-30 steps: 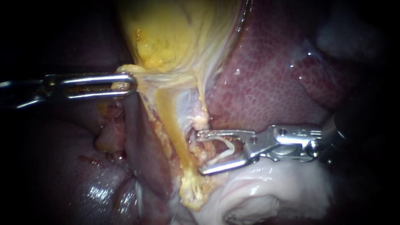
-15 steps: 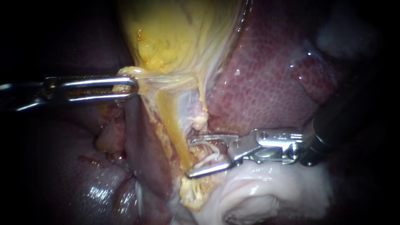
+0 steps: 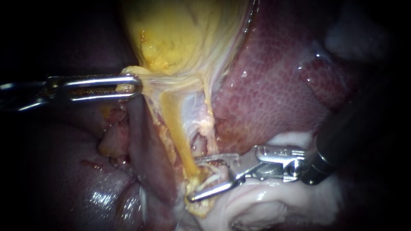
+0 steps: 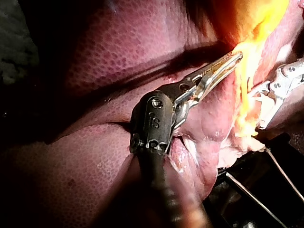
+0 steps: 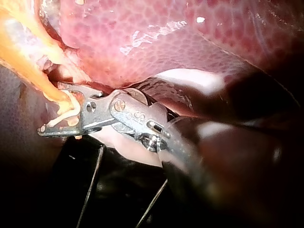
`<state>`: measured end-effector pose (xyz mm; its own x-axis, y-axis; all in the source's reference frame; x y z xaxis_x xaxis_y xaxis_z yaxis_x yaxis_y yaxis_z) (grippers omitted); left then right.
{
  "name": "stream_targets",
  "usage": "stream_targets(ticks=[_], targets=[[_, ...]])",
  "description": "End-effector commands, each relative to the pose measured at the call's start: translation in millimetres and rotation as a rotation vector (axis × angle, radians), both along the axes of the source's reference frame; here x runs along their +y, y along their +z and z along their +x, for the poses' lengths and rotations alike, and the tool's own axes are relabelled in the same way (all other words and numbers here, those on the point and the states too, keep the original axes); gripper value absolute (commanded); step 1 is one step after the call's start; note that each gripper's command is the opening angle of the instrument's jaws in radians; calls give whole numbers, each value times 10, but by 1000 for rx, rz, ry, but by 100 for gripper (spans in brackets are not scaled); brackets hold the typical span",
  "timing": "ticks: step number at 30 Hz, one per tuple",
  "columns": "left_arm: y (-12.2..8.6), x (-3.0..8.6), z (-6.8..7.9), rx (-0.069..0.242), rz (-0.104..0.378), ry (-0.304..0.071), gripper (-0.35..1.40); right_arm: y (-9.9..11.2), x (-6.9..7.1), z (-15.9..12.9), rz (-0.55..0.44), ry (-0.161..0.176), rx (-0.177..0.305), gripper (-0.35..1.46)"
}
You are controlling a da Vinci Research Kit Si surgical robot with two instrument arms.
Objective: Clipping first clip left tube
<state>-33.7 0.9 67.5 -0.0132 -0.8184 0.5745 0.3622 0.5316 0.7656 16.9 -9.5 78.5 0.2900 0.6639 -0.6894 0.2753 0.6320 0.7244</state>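
The left tool (image 3: 136, 87) comes in level from the left and is clamped on a fold of yellow tissue at the lower edge of the gallbladder (image 3: 184, 34). Its jaws lie nearly together, with the fold pinched between them. From that fold the left tube (image 3: 175, 132) runs down as a yellow strand, with dark tissue on one side and the mottled red liver (image 3: 274, 85) on the other. A thinner, paler strand lies just beside it, nearer the liver.

The right tool (image 3: 192, 179) reaches in from the right over a mound of pale whitish tissue (image 3: 265, 201). Its jaws stand apart and straddle the lower end of the left tube: one jaw lies above it and the other below, and the strand ends in the gap between them. A pale curved piece — it looks like the clip (image 3: 214, 173) — sits in the same gap.

In the right wrist view the tube (image 5: 28, 61) comes down to the parted jaws of the right tool (image 5: 50, 108) and meets the pale piece there. In the left wrist view the left tool (image 4: 237, 57) grips the yellow tissue.
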Motion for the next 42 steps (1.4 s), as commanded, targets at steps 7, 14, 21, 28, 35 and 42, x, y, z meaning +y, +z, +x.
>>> stream_targets(ticks=[7,14,21,28,35,42], targets=[[12,3,-10,3,-2,-4,-35,7,-11,11,19,-16,1,58],[23,6,-24,-4,-4,2,-35,12,-16,23,42,-34,23,57],[26,5,-31,-9,-5,4,-35,19,-18,31,37,-37,25,56],[25,5,-33,-12,-4,7,-35,26,-19,33,39,-38,23,54],[23,6,-38,-15,-3,10,-35,30,-24,37,50,-61,29,53],[19,3,-41,-18,-3,14,-35,35,-24,40,48,-60,28,51]])
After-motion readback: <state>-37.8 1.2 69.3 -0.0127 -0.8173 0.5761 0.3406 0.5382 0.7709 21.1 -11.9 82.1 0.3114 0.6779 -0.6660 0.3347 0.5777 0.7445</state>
